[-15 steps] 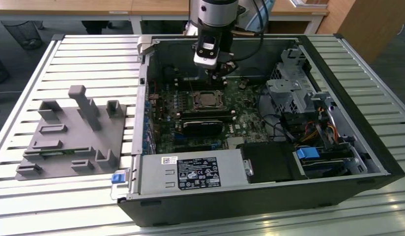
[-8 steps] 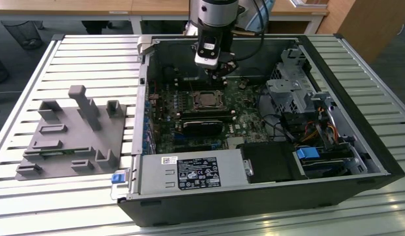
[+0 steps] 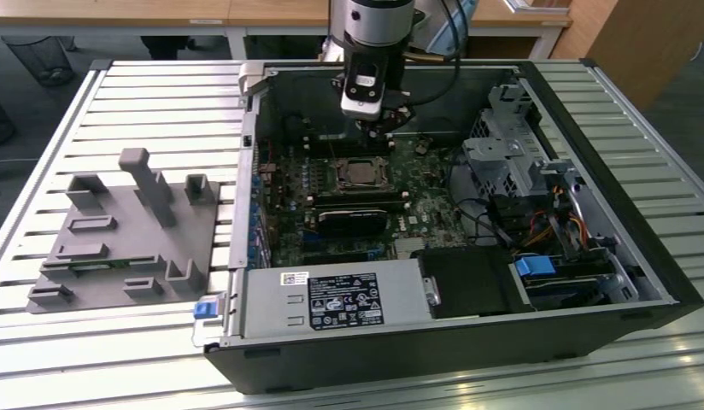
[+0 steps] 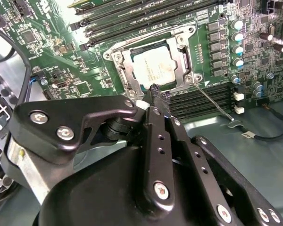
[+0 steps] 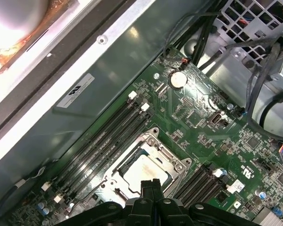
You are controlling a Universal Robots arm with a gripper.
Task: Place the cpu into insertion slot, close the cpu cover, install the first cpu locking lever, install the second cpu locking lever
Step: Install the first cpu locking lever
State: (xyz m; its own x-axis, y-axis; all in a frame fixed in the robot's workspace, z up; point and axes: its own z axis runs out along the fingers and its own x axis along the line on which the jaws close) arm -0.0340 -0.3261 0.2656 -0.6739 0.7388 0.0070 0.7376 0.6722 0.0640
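The arm (image 3: 372, 21) stands near vertical in the exterior view, wrist pointing down. At its end the black gripper (image 3: 381, 122) has both fingers (image 5: 145, 187) pressed flat together, a thin seam between them in the first wrist view

Robotics workshop: slatted aluminium desk (image 3: 158, 94), opened black computer tower case (image 3: 443, 359), grey plastic fixture block (image 3: 124, 231), wooden office furniture (image 3: 158, 10) behind.

cpu (image 4: 153, 68) is silvery-beige, cpu cover (image 4: 124, 71) silver, motherboard (image 4: 56, 47) green, memory slots (image 4: 132, 21) and end effector (image 4: 154, 90) black.
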